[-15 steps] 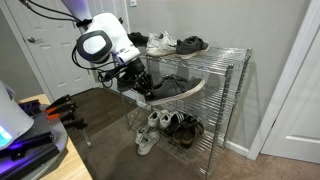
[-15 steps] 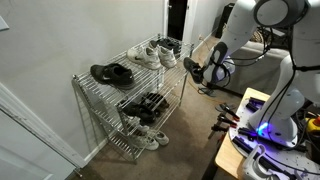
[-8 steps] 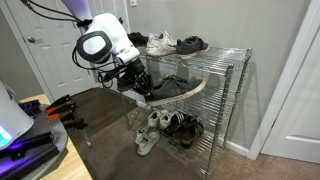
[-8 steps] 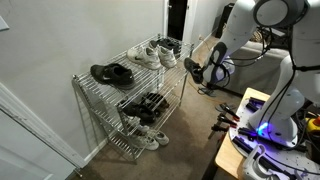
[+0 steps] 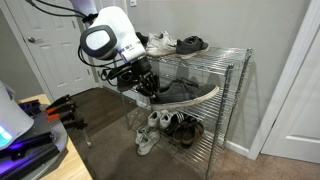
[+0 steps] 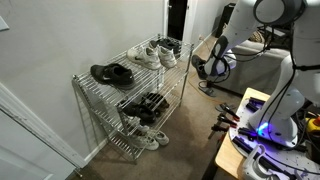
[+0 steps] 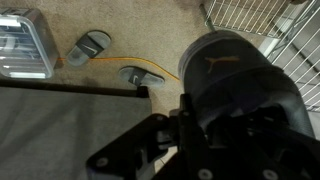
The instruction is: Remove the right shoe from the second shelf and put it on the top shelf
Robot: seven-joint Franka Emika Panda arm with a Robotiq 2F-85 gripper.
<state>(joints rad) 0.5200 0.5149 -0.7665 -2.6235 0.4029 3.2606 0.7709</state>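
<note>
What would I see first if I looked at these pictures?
The big white robot arm stands out first: its gripper holds a black shoe in the air by the chrome wire rack. Then the white sneakers on the rack's top shelf catch the eye.

Your view holds:
- a white sneaker pair (image 5: 160, 42) and a dark pair (image 5: 192, 43), side by side, highest on the rack
- mixed white and dark shoes (image 5: 165, 127) lowest down
- a white panelled door (image 5: 45, 55)
- carpet (image 7: 130, 25) carrying an orange cable (image 7: 112, 61), a pair of grey slide sandals and a clear plastic box (image 7: 25, 45)
</note>
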